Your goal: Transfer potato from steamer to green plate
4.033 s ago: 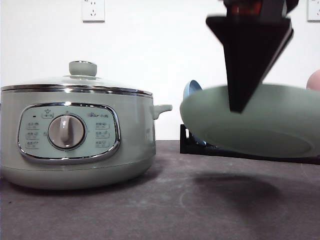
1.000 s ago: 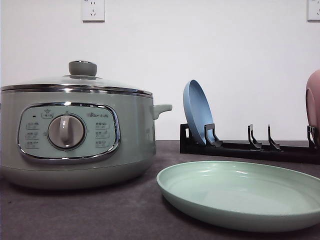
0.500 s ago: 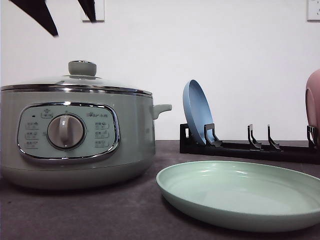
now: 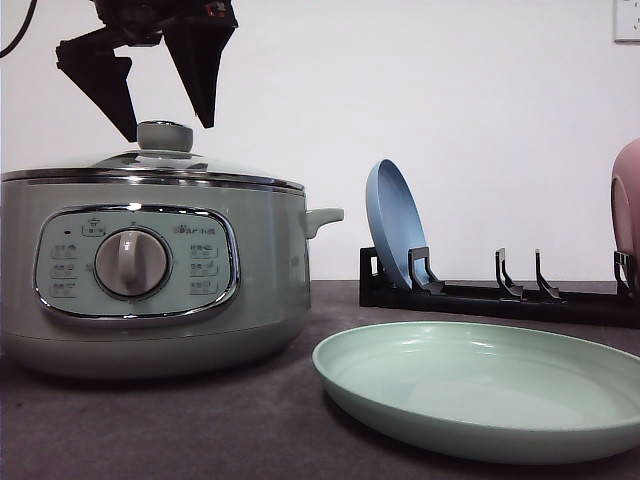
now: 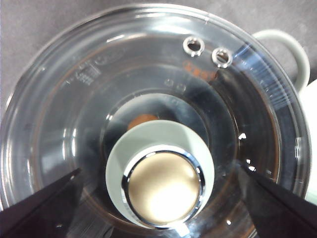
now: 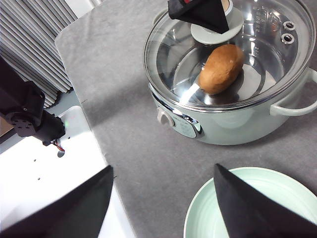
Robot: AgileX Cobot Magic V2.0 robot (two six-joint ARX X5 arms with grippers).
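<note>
The steamer (image 4: 150, 270) stands at the table's left with its glass lid (image 5: 74, 99) on. Through the lid the orange-brown potato (image 6: 221, 69) lies inside; from the left wrist a sliver of the potato (image 5: 143, 120) peeks past the lid knob (image 5: 161, 181). My left gripper (image 4: 166, 125) is open, its two black fingers (image 4: 200, 65) straddling the knob (image 4: 165, 136) without touching it. The green plate (image 4: 480, 390) lies flat and empty on the table to the steamer's right. High over the table, my right gripper (image 6: 164, 167) is open and holds nothing, the plate's rim (image 6: 198, 208) showing between its fingers.
A black rack (image 4: 500, 295) behind the plate holds an upright blue plate (image 4: 392, 225) and, at the far right, a pink plate (image 4: 627, 215). In the right wrist view the grey mat ends at an edge (image 6: 94, 129), with a white surface and black arm hardware (image 6: 29, 114) beyond.
The left gripper has come down from the top of the front view to straddle the lid knob. Four seconds ago the right gripper held the green plate aloft; the plate now lies on the table.
</note>
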